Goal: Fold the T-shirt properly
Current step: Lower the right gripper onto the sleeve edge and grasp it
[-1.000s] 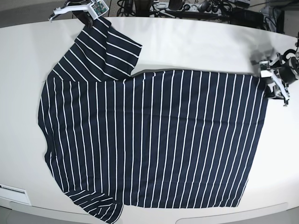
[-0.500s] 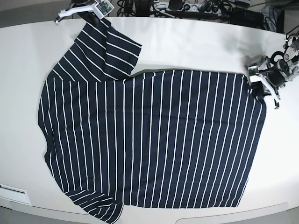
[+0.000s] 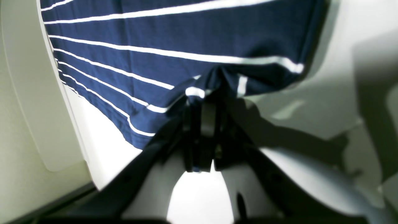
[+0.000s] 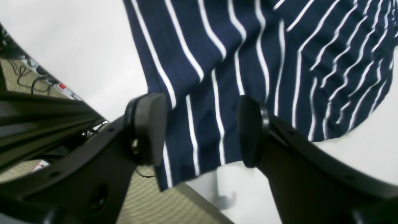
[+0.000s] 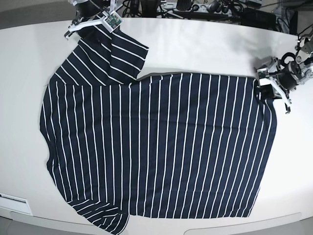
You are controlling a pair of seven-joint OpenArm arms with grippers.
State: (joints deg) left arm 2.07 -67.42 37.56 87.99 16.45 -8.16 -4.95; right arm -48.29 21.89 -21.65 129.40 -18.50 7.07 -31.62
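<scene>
We see even bright light on the table [image 5: 205, 49]; in the left wrist view the gripper looks soft, with dark shadows beside it.

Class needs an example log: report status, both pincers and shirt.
Left pincer shut on T-shirt hem corner. Right pincer open, straddling sleeve edge. Shirt flat on table; nothing obstructing.

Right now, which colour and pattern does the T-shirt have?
The T-shirt is dark navy with thin white stripes, best seen in the base view.
</scene>
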